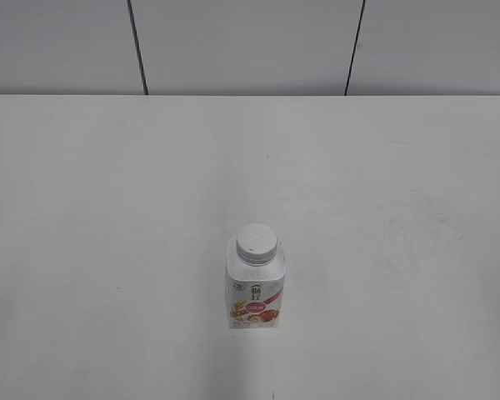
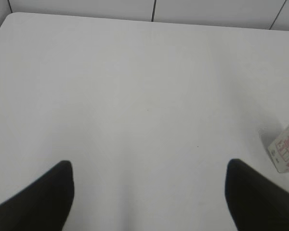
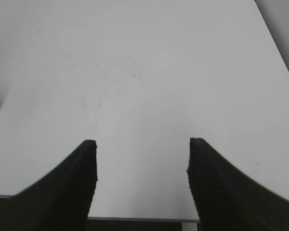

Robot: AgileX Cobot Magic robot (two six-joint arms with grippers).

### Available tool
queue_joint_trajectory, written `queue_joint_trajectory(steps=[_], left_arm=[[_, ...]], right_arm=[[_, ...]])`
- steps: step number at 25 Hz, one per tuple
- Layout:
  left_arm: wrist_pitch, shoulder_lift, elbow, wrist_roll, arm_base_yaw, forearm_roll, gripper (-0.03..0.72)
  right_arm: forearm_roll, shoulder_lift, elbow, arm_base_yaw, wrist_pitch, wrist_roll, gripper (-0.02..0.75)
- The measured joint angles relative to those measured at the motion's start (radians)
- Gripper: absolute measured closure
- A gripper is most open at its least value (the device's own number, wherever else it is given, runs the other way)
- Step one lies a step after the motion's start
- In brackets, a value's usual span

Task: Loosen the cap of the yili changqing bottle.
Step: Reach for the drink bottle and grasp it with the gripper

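Yili changqing bottle (image 1: 255, 286) upright on table (image 1: 108, 208), near front centre; cap (image 1: 257, 242) on top; wall (image 1: 250, 42) behind.

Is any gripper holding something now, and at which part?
Nothing is held. The left gripper and right gripper are open over bare table; the bottle stands alone, cap on.

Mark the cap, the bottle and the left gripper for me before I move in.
cap (image 1: 257, 241), exterior view, flat top.
bottle (image 1: 255, 304), exterior view, front label.
left gripper (image 2: 149, 187), left wrist view, midway between its open fingertips, over bare table.
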Motion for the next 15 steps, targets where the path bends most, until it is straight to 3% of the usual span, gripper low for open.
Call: queue_joint_trajectory(steps=[15], left_arm=[[-0.032, 0.016, -0.016, 0.045, 0.0, 0.005, 0.108]], right_arm=[[0.0, 0.0, 0.0, 0.0, 0.0, 0.0, 0.259]])
